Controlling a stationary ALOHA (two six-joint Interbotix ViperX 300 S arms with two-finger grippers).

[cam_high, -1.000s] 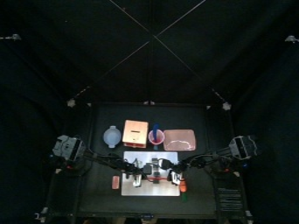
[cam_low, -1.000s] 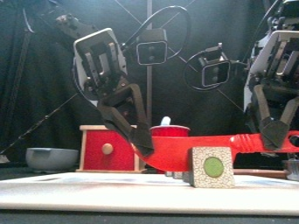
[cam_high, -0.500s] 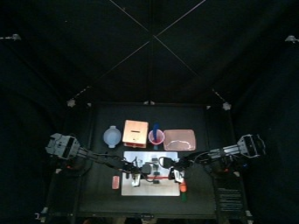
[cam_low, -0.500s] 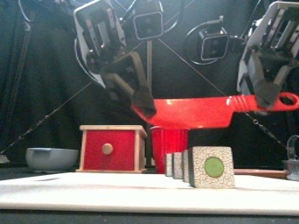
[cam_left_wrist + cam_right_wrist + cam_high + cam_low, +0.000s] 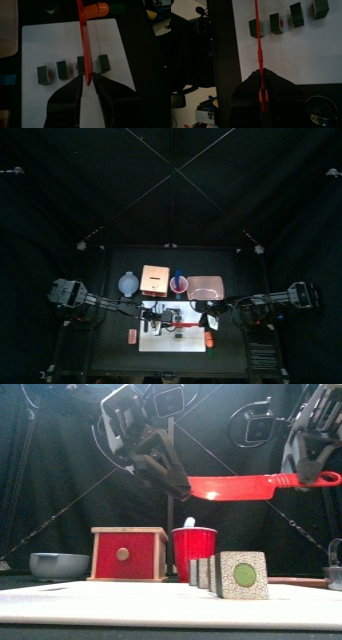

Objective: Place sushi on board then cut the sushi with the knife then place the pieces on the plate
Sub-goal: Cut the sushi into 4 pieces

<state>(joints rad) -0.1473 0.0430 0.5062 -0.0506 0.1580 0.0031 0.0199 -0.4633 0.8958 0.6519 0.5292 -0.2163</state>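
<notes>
— What do my fingers have hold of?
— You have the red knife (image 5: 241, 485) gripped at the handle end. Your left fingers (image 5: 83, 86) are open at the blade's tip end, and your right fingers (image 5: 258, 79) are pinched shut on the handle. The knife hangs nearly level, high above the bench (image 5: 114, 358).

— And where is the sushi?
— Your sushi (image 5: 242, 575) stands on the white cutting board (image 5: 120, 606) as four dark green pieces in a row, with small gaps between them. The blade is up in the air over them and touches none of them.

— What else do I have on the bench?
— Behind the board you have the blue-grey bowl (image 5: 60, 565), the wooden box (image 5: 127, 554) with its red drawer front, and the red cup (image 5: 194, 544). The pink tray (image 5: 205, 286) lies at the right end of that line, just beside the cup.
</notes>
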